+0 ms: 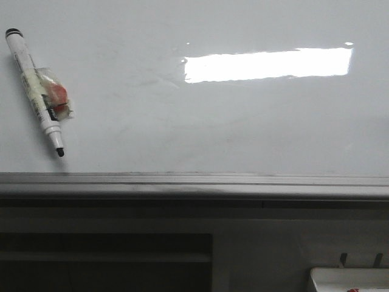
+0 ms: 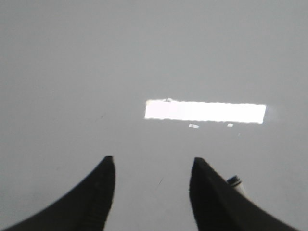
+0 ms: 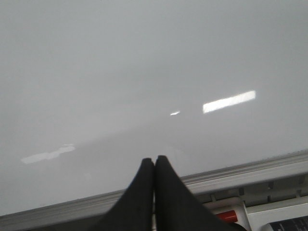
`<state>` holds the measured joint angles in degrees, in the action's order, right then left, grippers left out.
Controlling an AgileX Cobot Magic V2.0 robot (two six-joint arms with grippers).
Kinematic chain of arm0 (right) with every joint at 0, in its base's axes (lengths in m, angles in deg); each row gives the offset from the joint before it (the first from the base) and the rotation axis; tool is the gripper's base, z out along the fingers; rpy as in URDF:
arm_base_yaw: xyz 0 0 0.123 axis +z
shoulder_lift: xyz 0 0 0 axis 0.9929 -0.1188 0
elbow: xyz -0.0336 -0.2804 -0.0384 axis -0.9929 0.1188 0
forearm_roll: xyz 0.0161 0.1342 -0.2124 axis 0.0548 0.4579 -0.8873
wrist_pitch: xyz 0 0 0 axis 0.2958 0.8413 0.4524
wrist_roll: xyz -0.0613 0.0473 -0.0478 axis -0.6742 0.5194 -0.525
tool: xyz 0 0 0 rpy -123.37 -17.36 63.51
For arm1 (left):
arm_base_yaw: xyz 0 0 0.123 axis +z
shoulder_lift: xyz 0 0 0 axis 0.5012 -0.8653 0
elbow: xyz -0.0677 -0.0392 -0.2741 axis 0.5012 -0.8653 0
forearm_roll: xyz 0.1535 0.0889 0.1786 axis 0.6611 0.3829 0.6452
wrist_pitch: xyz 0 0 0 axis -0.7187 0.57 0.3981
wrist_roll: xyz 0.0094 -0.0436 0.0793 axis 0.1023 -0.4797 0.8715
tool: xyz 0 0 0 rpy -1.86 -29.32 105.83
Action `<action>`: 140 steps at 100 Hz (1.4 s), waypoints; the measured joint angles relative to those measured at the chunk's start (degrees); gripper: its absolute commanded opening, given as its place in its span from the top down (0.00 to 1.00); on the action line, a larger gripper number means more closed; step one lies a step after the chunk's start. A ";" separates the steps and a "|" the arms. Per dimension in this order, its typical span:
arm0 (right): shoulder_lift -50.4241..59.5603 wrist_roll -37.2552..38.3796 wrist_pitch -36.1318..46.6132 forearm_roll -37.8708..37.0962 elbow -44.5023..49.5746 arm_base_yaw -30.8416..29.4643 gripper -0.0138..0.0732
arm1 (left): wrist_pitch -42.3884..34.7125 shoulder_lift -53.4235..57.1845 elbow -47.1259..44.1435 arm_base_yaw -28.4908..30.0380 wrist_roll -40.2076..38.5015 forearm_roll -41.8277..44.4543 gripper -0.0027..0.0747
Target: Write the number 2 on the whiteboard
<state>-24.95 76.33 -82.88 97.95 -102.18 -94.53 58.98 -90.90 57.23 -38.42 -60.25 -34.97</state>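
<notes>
Currently I see the whiteboard [image 1: 194,121] blank, no digit drawn | marker [image 1: 37,88] lying on it at 9 o'clock, tip toward 5 | left fingers [image 2: 152,185] spread apart, holding nothing | right fingers [image 3: 154,185] pressed together, empty.

The whiteboard [image 1: 200,121] lies flat as the carrying surface, glossy white with faint smudges and a bright rectangular light reflection [image 1: 267,64] toward its far right. A grey metal frame edge [image 1: 194,182] runs along its near side. On its far left lies a black-capped marker [image 1: 35,91], tilted with its tip toward the near edge, with a small clear wrapper with red bits [image 1: 56,94] fastened against its barrel.
</notes>
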 measured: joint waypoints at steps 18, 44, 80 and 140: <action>0.00 0.00 -0.11 1.00 0.00 0.00 0.92 | -6.84 -3.62 -1.17 -2.83 0.00 0.00 0.40; 0.00 -7.91 -0.87 1.24 0.00 0.00 0.92 | -10.67 -12.44 -1.48 -11.83 -1.16 1.23 0.40; 0.00 -15.66 -1.41 1.24 -0.94 3.72 0.92 | -18.10 -31.22 -1.48 -27.44 -8.65 -0.05 0.40; 0.00 -15.93 0.52 1.24 -1.03 6.12 0.92 | -39.82 -59.61 -1.16 -36.13 -19.16 -10.30 0.40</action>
<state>-24.95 60.40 -82.36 99.19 -103.22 -88.41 19.16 -150.52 56.07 -74.55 -79.41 -45.27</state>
